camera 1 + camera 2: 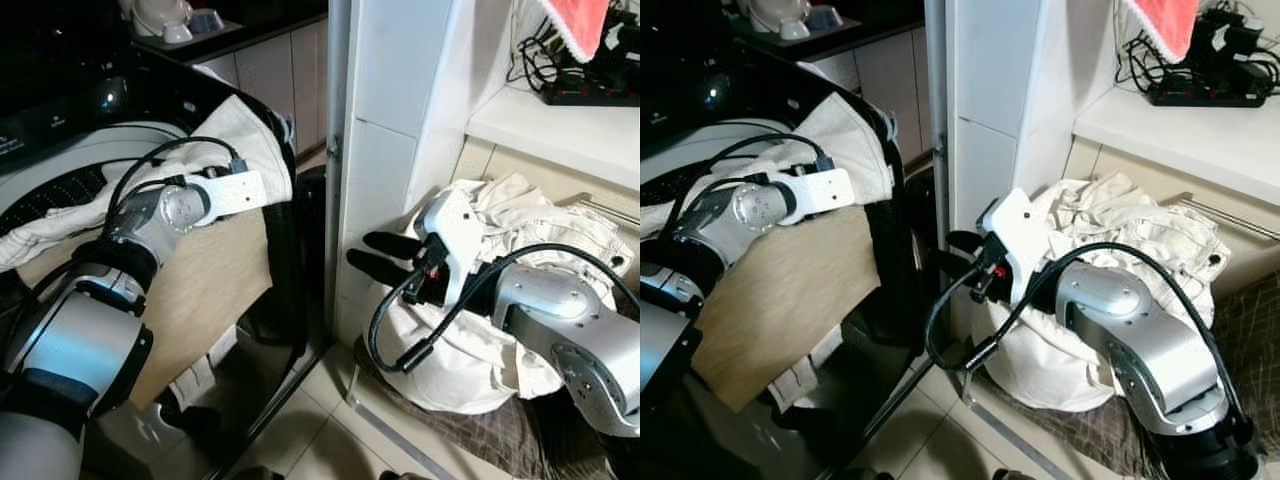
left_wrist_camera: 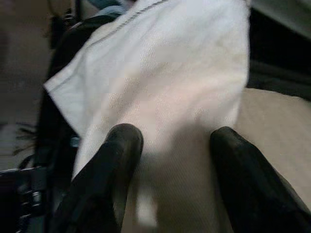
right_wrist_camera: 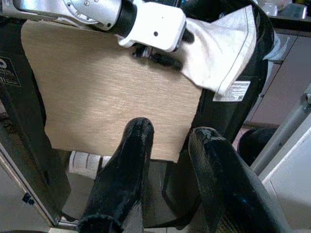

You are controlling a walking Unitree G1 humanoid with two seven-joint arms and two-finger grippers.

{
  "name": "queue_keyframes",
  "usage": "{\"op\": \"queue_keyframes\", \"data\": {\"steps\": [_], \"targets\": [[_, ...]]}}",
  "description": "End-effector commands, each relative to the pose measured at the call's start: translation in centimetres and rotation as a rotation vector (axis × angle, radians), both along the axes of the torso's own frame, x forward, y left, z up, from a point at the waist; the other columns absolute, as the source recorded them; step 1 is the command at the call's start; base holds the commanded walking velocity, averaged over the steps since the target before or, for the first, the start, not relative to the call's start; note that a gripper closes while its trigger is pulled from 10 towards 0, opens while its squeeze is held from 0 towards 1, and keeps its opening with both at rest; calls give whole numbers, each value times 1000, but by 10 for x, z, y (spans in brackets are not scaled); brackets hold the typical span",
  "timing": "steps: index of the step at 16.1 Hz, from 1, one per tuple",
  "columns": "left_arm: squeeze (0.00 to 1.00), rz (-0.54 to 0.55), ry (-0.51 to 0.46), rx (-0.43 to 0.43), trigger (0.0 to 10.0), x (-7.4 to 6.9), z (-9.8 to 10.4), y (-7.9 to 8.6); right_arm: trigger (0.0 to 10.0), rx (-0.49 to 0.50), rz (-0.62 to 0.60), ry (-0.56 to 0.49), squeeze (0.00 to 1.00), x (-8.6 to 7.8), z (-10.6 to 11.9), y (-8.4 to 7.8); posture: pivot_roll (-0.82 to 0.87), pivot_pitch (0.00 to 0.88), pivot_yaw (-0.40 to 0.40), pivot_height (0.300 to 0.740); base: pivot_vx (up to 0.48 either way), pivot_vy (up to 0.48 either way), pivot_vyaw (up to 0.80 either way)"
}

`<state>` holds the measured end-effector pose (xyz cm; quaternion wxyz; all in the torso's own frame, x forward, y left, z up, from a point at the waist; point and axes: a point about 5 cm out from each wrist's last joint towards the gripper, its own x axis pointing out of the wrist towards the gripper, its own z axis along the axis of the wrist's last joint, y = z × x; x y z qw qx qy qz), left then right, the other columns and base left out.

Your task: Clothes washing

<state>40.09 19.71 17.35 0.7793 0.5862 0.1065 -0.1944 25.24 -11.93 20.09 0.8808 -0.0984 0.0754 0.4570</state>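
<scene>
A white cloth (image 1: pixel 245 130) lies draped over the rim of the black top-loading washing machine (image 1: pixel 70 110). One end trails into the drum (image 1: pixel 55 190). Below it a stiff brown sheet covers the machine's front. My left gripper (image 2: pixel 175 136) rests against the white cloth, open, fingers spread on the fabric. My right gripper (image 1: pixel 360 250) is open and holds nothing. It hovers beside the white pillar, pointing toward the machine. Behind my right arm sits a pile of white clothes (image 1: pixel 530 225).
A white pillar (image 1: pixel 390 120) stands between the machine and the clothes pile. A shelf (image 1: pixel 570 130) at the upper right carries a power strip (image 1: pixel 585 90), and a red cloth (image 1: pixel 578 22) hangs above it. Dark checked fabric (image 1: pixel 480 430) lies under the pile, on a tiled floor (image 1: pixel 325 435).
</scene>
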Motion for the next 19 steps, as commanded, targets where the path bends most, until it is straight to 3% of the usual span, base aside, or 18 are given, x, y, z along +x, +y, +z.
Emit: {"op": "queue_keyframes", "data": {"steps": [1, 4, 8, 10, 11, 12, 13, 15, 16, 17, 18, 19], "targets": [[0, 82, -113, 21, 10000, 6, 26, 16, 10000, -21, 10, -9, 0, -2, 2, 0, -103, 0, 57, 740, 0, 0, 0], [0, 195, -305, 17, 10000, 10, 63, 39, 10000, -25, 6, -13, 0, 0, 2, -1, -102, 0, 57, 740, 0, 0, 0], [0, 345, -579, -13, 10000, 5, 134, 76, 10000, -29, -1, -22, 0, 1, 4, -2, -100, 0, 60, 740, 0, 0, 0], [0, 395, -578, -52, 10000, 1, 143, 87, 10000, -30, -2, -22, 0, 1, 4, -3, -99, 0, 60, 740, 0, 0, 0], [0, 383, -509, -229, 10000, 4, 136, 81, 10000, -30, -2, -21, 0, 1, 3, -2, -94, 0, 60, 740, 0, 0, 0], [0, 336, -406, -283, 10000, 7, 121, 70, 10000, -32, -2, -21, 0, 1, 2, -1, -93, 0, 59, 740, 0, 0, 0], [0, 322, -362, -278, 10000, 8, 111, 66, 10000, -33, -2, -21, 0, 1, 2, 0, -94, 0, 61, 740, 0, 0, 0], [0, 320, -326, -367, 10000, 9, 101, 61, 10000, -34, -7, -24, 0, 1, 2, 0, -94, 0, 62, 740, 0, 0, 0], [0, 292, -229, -691, 10000, 12, 90, 44, 10000, -33, -47, -41, 0, 4, 2, -3, -96, 0, 66, 740, 0, 0, 0], [0, 270, -199, -831, 10000, 13, 86, 35, 10000, -31, -81, -53, 0, 6, 2, -5, -96, 0, 66, 740, 0, 0, 0], [0, 248, -131, -1033, 10000, 14, 78, 23, 10000, -25, -165, -81, 0, 12, 3, -9, -96, 0, 66, 740, 0, 0, 0], [0, 264, -93, -1137, 10000, 14, 71, 17, 10000, -20, -225, -90, 0, 17, 2, -10, -100, 0, 70, 740, 0, 0, 0]]}}
